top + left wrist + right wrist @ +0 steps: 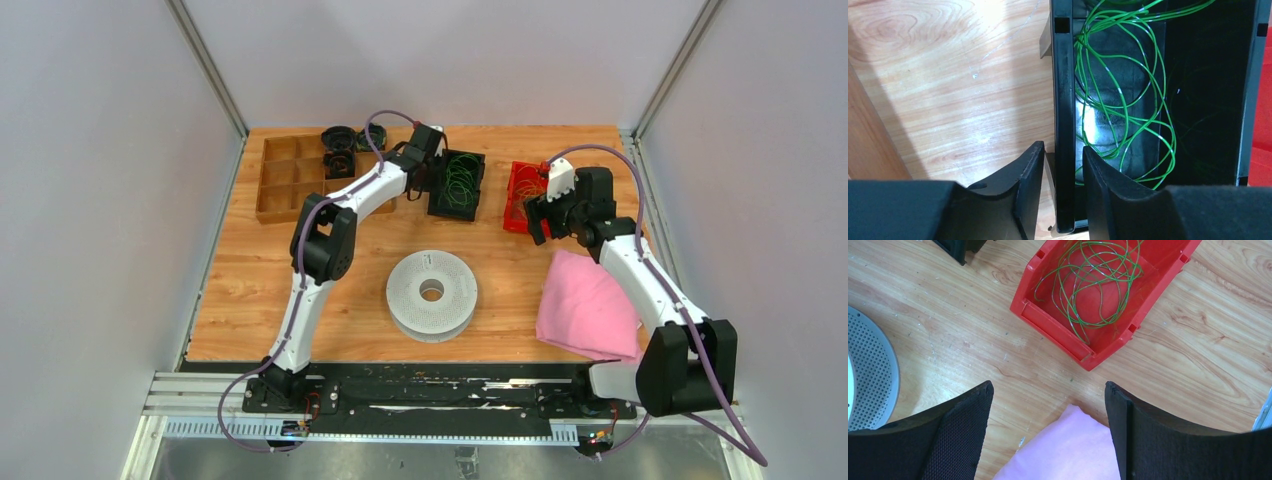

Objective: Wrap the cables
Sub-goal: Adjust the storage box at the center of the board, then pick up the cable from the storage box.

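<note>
Thin green cables [1122, 107] curl in loops inside a black bin [1064, 90] at the back of the table. My left gripper [1064, 150] straddles that bin's left wall, one finger outside over the wood and one inside beside the cables. A narrow gap shows on each side of the wall, so the jaws stand slightly open and touch no cable. More green and olive cables [1093, 285] lie in a red bin [1058, 322]. My right gripper [1049, 390] hangs wide open and empty, short of the red bin, above a corner of the pink cushion [1073, 450].
A grey perforated spool [432, 293] sits mid-table. The pink cushion [585, 305] lies front right. A wooden compartment tray [290, 178] stands back left, with small dark cord bundles [340, 140] in it. Grey walls enclose the table.
</note>
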`<state>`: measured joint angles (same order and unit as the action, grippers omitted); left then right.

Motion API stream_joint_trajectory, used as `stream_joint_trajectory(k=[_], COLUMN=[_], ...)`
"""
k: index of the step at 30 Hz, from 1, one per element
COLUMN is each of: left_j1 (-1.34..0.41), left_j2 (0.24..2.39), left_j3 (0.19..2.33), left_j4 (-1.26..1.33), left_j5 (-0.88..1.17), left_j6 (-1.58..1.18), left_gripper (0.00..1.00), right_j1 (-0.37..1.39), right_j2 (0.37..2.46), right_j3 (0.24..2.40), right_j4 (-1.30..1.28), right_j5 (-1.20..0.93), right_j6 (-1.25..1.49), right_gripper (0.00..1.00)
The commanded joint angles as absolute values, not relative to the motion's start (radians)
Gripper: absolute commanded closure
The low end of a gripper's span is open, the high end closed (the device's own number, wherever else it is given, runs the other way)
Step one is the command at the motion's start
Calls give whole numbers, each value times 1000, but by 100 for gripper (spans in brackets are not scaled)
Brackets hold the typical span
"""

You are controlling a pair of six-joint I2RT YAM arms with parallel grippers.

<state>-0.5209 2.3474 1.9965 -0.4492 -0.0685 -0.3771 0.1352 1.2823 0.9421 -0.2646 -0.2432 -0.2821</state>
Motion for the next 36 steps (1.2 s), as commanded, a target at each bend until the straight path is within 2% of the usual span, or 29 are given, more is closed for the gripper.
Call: stream_joint_trajectory(k=[1,11,16,25,36], left_j1=[-523,-505,-459,-436,-436], left_j2=[2285,2105,1979,1671,1382], left_j3=[1960,1820,1720,1453,1150], left_j4=[-433,-419,-413,-382,-396], left_j5=[-31,30,117,250,398], left_j6=[-396,-339,-272,3,293], left_gripper=[59,48,39,26,10], right_j1=[148,153,159,161,174], right_j2=[1271,1299,1388,1607,1726], right_j3=[931,966,1062,1239,1335], right_j4=[-274,-262,-293,-420,-473], right_j5=[-261,-212,-199,-177,-201], right_j6=[-262,-264,-378,-558,-620], right_gripper=[19,20,22,24,33])
